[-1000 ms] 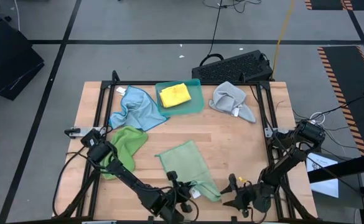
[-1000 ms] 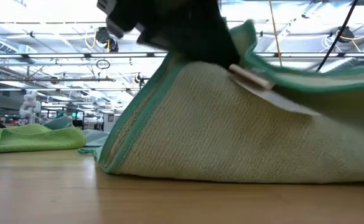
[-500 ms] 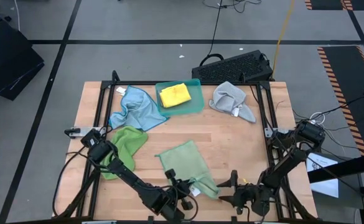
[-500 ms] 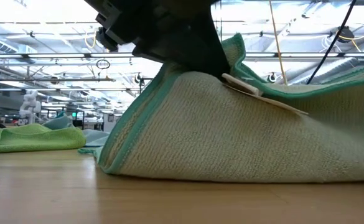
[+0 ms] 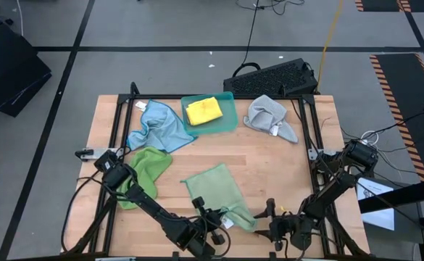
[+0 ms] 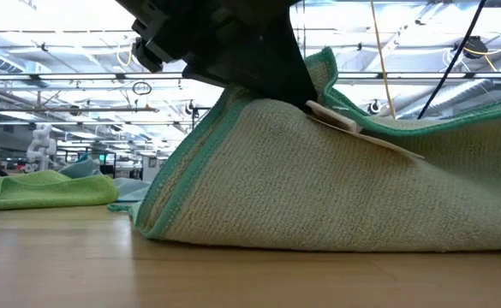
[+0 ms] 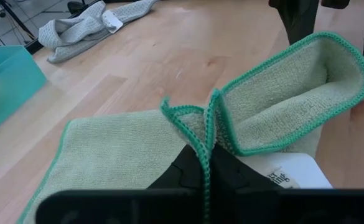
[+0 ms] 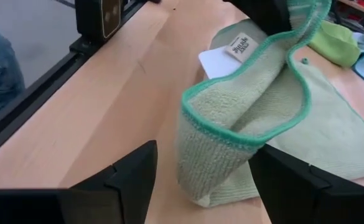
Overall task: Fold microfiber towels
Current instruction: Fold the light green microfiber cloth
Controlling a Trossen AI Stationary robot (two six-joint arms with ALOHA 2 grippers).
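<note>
1. Table (image 5: 284, 170): six cloths expected, five visible in the high view. Pale green towel (image 5: 217, 192) lies near the front edge, between the two arms, its near corner lifted. Darker green towel (image 5: 145, 168) is at the left by the left arm, light blue towel (image 5: 157, 125) at the back left, grey towel (image 5: 269, 116) at the back right, yellow towel (image 5: 204, 110) folded inside the teal tray (image 5: 230, 119).
2. Handling, as a judgement: the pale green towel is light, limp and grippy rather than slippery. The pinched corner droops into a loop, so it holds no shape. Best hold is at the stitched hem corners, with the second hand on the neighbouring corner.
3. Left gripper (image 7: 201, 177): fingers pressed together, clamped on the hem of the pale green towel at the front corner.
4. Right gripper (image 8: 197, 186): fingers apart, holding nothing, right beside the hanging loop of that towel.
5. View differences: the high view alone gives the whole layout. The left wrist view shows the pinch on the hem. The right wrist view shows the white care label (image 8: 239, 46) and the open fingers flanking the loop. The low view shows the towel tented off the wood.
</note>
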